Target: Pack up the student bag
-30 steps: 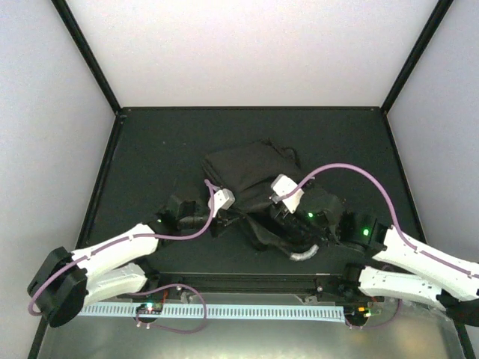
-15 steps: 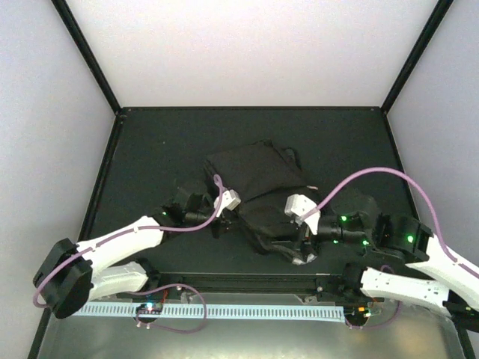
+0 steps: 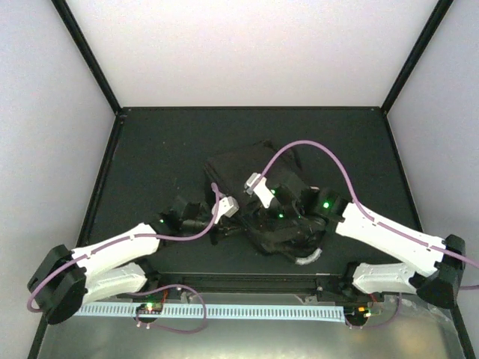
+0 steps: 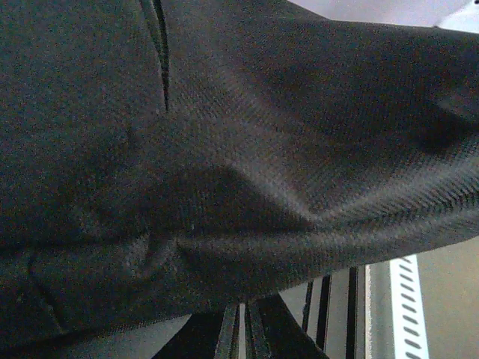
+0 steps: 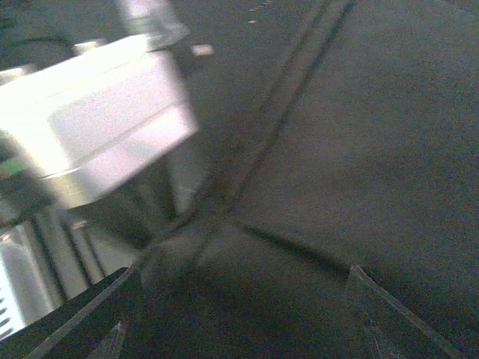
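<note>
Seen from above, the student bag (image 3: 247, 168) lies slumped in the middle of the dark counter (image 3: 157, 149). It is a crumpled black backpack, with its grey curved handle (image 3: 307, 256) toward the lower edge of the frame. Both arms reach in from the bottom corners and meet over it.

The left arm's fingers (image 4: 266, 340) are closed tight. In the left wrist view, black woven cloth fills nearly the whole frame and drapes over them. Creases run down toward their tips, so they appear to pinch a fold of the bag, probably to lift the fabric and hold an opening up for the other arm.

The right arm's fingers (image 5: 378, 303) stand wide apart and hold nothing. They hover just over the bag's cloth, beside a long seam or zip line (image 5: 277, 112) that runs toward the top of that blurred view. A white boxy housing (image 5: 97, 127) sits at upper left, probably the other arm's camera. The two grippers are close together, which suits a two-handed job on the opening.
</note>
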Robot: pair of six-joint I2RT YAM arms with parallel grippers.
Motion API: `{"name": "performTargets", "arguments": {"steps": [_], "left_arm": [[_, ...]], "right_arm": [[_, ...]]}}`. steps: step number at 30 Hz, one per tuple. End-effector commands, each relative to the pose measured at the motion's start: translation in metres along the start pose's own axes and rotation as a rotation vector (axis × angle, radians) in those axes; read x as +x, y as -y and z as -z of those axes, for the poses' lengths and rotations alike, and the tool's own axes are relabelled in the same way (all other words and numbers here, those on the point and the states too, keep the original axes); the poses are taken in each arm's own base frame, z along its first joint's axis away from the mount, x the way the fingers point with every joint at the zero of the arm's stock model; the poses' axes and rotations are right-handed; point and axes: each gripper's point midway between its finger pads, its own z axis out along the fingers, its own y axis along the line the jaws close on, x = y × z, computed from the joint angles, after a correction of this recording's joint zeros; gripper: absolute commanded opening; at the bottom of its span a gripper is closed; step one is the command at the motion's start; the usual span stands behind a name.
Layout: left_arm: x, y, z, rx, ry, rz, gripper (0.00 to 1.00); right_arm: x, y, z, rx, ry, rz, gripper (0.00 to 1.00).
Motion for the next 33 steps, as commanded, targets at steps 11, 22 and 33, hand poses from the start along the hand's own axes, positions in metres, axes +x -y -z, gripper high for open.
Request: {"name": "performTargets", "arguments": {"steps": [11,22,33], "left_arm": [[-0.024,0.015,0.016,-0.019,0.243,-0.067,0.01],[-0.015,0.043,0.008,0.085,0.236,-0.089,0.02],[-0.011,0.065,-0.015,0.111,0.178,-0.137,0.02]], "right_arm": [[0.006,0.018,-0.054,0.0,-0.215,0.109,0.98],[0.027,0.07,-0.125,0.149,-0.337,0.039,0.92],[0.025,0.097,-0.16,0.176,-0.364,-0.01,0.77]]}}
